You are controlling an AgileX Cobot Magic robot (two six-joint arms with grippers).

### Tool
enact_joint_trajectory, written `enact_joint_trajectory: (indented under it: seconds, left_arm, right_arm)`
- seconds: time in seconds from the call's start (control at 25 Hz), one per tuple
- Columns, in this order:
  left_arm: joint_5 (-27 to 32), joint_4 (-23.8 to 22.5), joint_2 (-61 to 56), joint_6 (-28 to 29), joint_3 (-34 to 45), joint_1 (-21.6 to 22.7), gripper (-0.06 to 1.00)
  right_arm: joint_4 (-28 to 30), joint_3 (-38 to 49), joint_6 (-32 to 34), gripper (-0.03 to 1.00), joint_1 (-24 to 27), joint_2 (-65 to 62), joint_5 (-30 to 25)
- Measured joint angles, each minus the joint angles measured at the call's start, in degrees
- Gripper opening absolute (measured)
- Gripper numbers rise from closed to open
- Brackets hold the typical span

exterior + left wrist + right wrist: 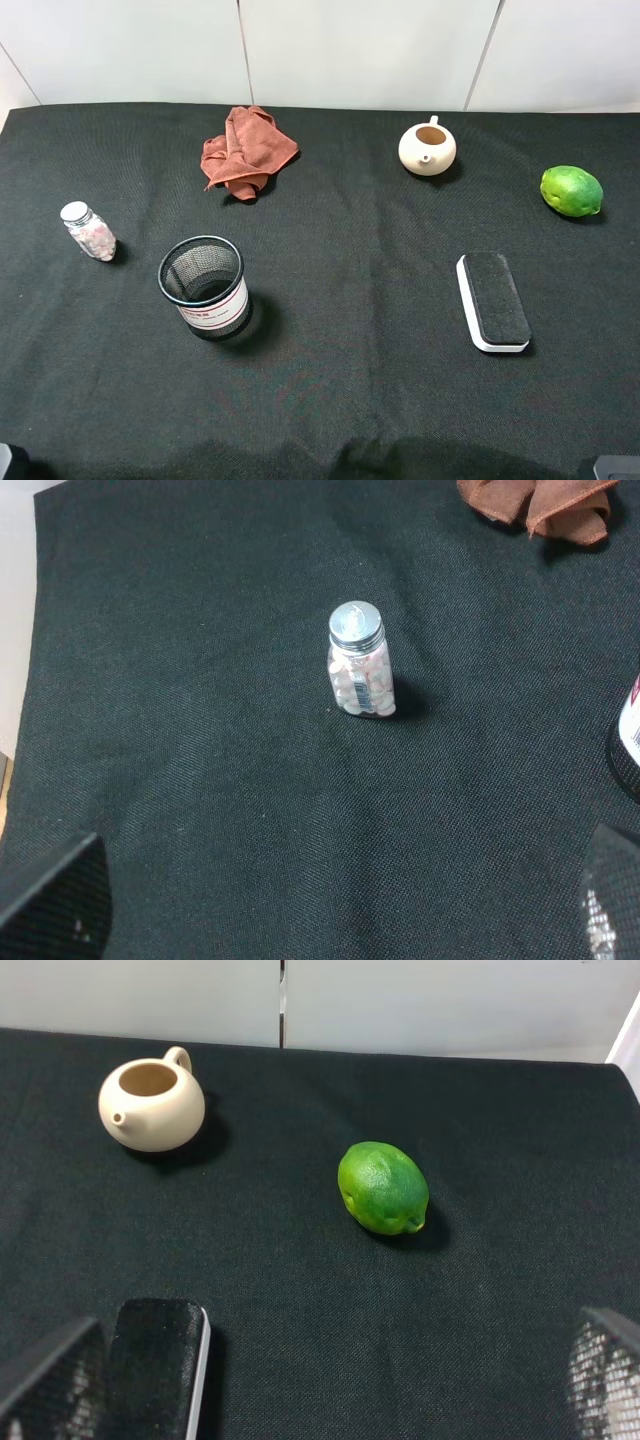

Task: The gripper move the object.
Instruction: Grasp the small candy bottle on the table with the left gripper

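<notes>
The object is a small clear bottle [90,231] with a silver screw cap and pale pinkish-white contents. It stands upright at the left of the black cloth table. In the left wrist view the bottle [360,665] stands some way ahead of my left gripper [330,910], not touching it. That gripper's fingers sit wide apart at the frame's lower corners, open and empty. My right gripper [325,1380] is also open and empty, far from the bottle. In the high view only dark bits of the arms show at the bottom corners.
A black mesh cup [204,285] stands right of the bottle. A rust-red cloth [246,150] lies at the back. A cream teapot [427,148], a green lime [571,190] and a black-and-white eraser [492,300] are on the right half.
</notes>
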State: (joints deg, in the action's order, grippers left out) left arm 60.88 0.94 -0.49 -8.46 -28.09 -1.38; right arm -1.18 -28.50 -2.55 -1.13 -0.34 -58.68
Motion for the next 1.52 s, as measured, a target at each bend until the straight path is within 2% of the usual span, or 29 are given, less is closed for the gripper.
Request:
enact_joint_trajectory:
  seconds: [1.32, 1.52]
  left_arm:
    - [0.0, 0.0, 0.0, 0.0, 0.0, 0.0, 0.99]
    - [-0.53, -1.73, 0.0, 0.84, -0.56, 0.0, 0.99]
  right_arm:
    - [0.0, 0.0, 0.0, 0.69, 0.0, 0.0, 0.0]
    - [0.0, 0.0, 0.0, 0.69, 0.0, 0.0, 0.0]
